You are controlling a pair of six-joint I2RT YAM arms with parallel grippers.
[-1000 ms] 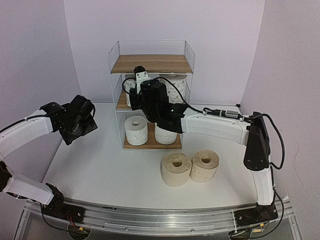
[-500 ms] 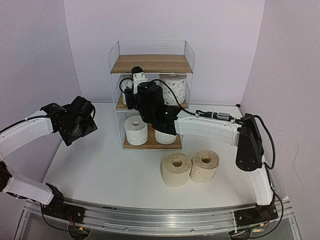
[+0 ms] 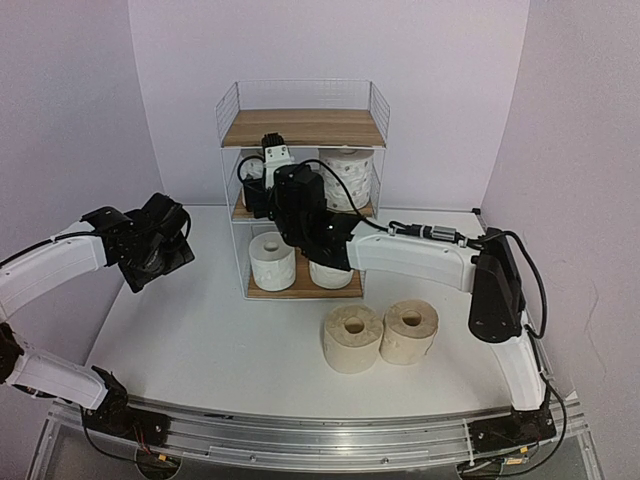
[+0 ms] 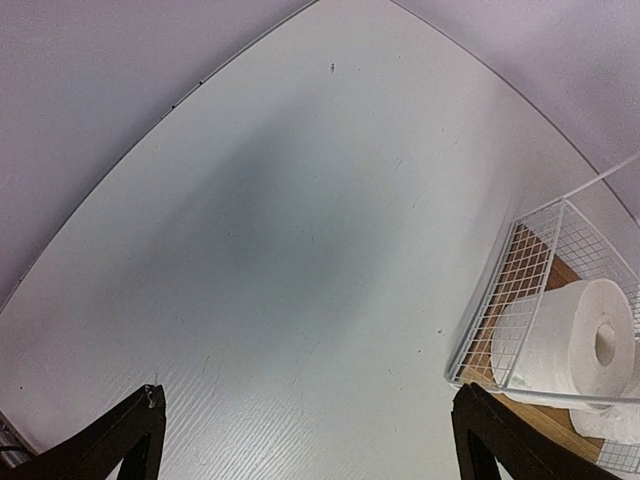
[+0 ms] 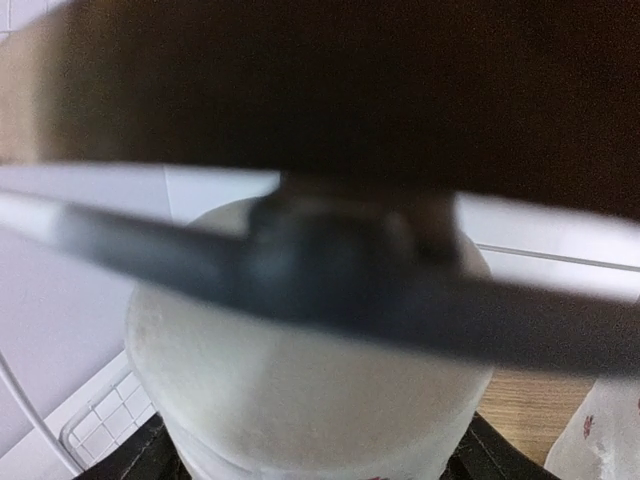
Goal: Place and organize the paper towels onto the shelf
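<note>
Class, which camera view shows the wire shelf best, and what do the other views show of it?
The top external view: the shelf appears whole, all three boards. The left wrist view catches only a lower mesh corner holding a white roll. The right wrist view gives a blurred board in front of a close roll.

You are looking at two beige paper rolls (image 3: pixel 352 338) (image 3: pixel 409 331); four white paper rolls (image 3: pixel 272 260) (image 3: pixel 330 273) (image 3: pixel 350 178) (image 5: pixel 300 400); one three-tier wire shelf (image 3: pixel 303 127); two arms (image 3: pixel 50 262) (image 3: pixel 420 255).
</note>
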